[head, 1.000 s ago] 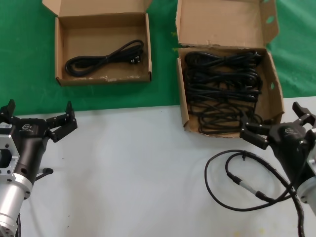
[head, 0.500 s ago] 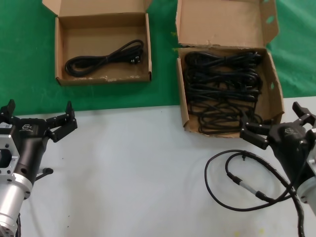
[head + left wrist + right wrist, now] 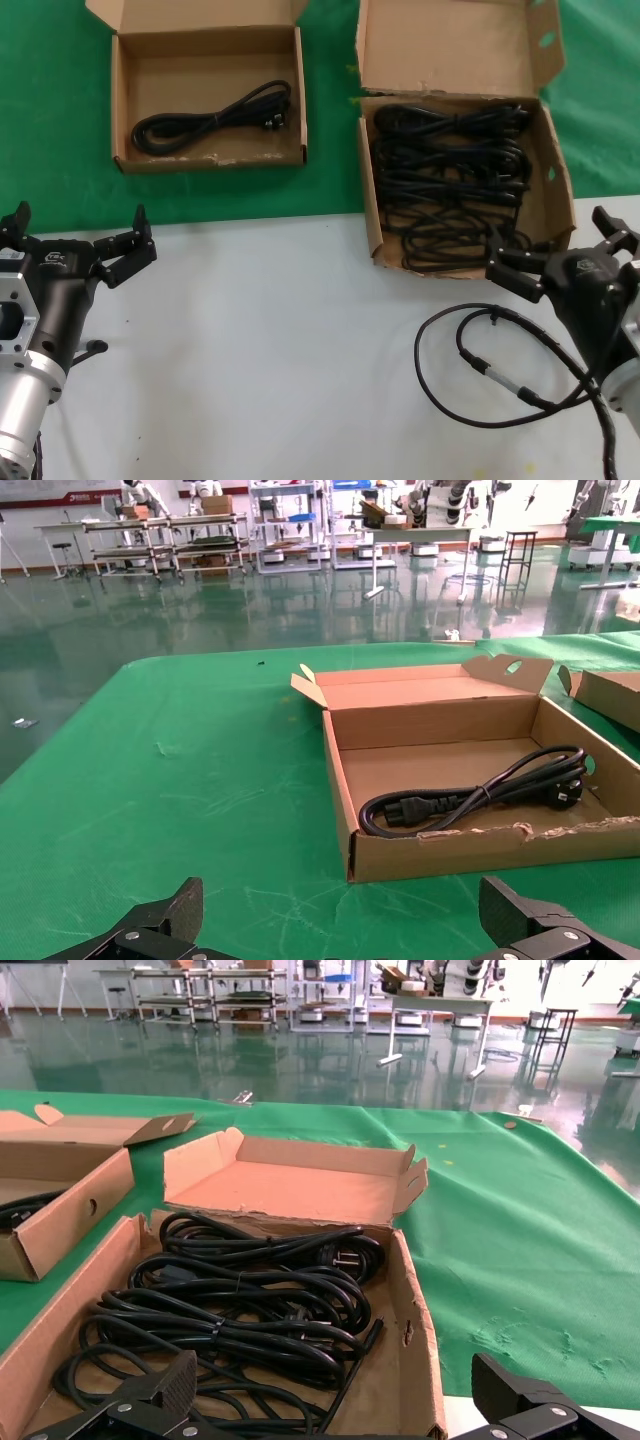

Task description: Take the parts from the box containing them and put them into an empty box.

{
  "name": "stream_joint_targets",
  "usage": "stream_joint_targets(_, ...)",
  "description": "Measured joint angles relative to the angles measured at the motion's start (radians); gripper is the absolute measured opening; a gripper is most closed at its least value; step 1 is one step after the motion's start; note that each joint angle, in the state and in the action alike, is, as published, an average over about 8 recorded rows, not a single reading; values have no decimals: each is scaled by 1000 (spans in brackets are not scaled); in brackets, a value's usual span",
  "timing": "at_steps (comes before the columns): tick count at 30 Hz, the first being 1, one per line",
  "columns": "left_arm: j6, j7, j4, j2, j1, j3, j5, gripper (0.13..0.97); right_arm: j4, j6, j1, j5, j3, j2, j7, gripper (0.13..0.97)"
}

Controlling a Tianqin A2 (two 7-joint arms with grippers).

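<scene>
Worktop (image 3: 280,340): pale near half, green cloth over the far half.

Bigger cardboard box (image 3: 553,190): toward the far right of the worktop, straddling the cloth's edge, tall lid flap standing back. Holds the power cords (image 3: 450,190), several wound bundles lying overlapped (how many cannot be told).

Smaller cardboard box (image 3: 120,100): far left on the cloth, well apart from the bigger one. One wound cord (image 3: 210,122) already lies across its floor, so it is not in fact bare.

Right gripper (image 3: 553,260): at the near right, just beside the bigger box's front wall, jaws spread wide, nothing held.

Left gripper (image 3: 80,240): at the near left edge, jaws likewise wide and unladen, facing the smaller box across bare cloth.

Looped cable with silver connector (image 3: 480,370): on the pale surface at the near right, beside the right arm; no part of the job.

Risks, as judged: the bundles interlock, so a grasp may drag up two at once or tip the light box; a low approach could catch the front wall; the stray cable may snag the arm.
</scene>
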Motion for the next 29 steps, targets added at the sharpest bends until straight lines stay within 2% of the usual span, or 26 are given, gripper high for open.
stream_joint_targets(29, 0, 0, 0, 0, 0, 0, 0, 966, 0, 0, 0, 0, 0, 0, 0, 966)
